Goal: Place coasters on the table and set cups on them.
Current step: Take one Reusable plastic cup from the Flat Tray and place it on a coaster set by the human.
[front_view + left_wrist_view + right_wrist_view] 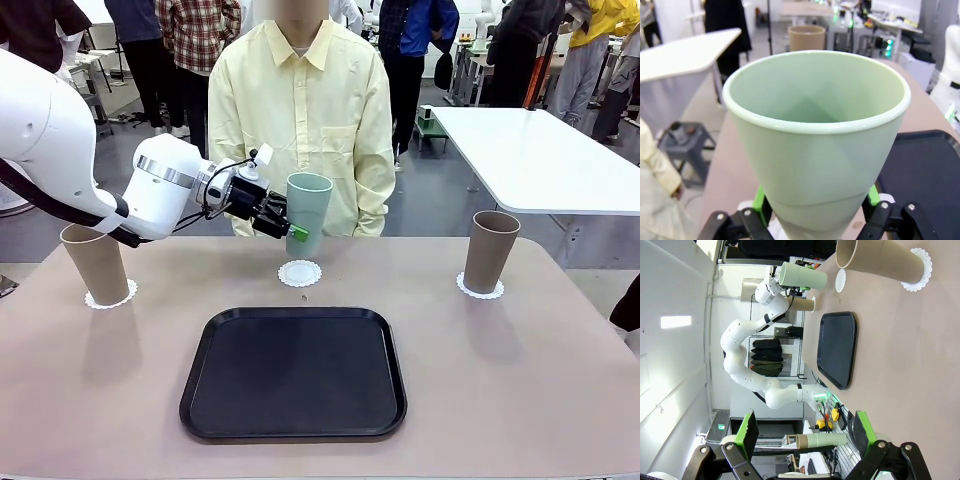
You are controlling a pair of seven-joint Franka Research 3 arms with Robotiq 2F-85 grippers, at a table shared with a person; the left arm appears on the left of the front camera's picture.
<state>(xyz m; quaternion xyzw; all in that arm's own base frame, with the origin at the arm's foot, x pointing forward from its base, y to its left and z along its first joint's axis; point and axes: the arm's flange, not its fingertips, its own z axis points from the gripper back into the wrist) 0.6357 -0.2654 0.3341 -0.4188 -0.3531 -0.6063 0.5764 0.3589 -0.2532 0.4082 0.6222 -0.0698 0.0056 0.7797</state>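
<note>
Mint cup point(308, 212) upright, clamped in my left jaws point(284, 226), hanging just above and slightly far of the bare centre coaster point(300, 272). Straight drop needed. Right jaws point(805, 435) apart, empty.

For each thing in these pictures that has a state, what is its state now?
Mint-green cup: upright, held above the table.
Left gripper: shut on the mint-green cup.
Right gripper: open, holding nothing.
Left brown cup: upright on a coaster.
Right brown cup: upright on a coaster.
Middle coaster: bare.
Black tray: empty.
</note>
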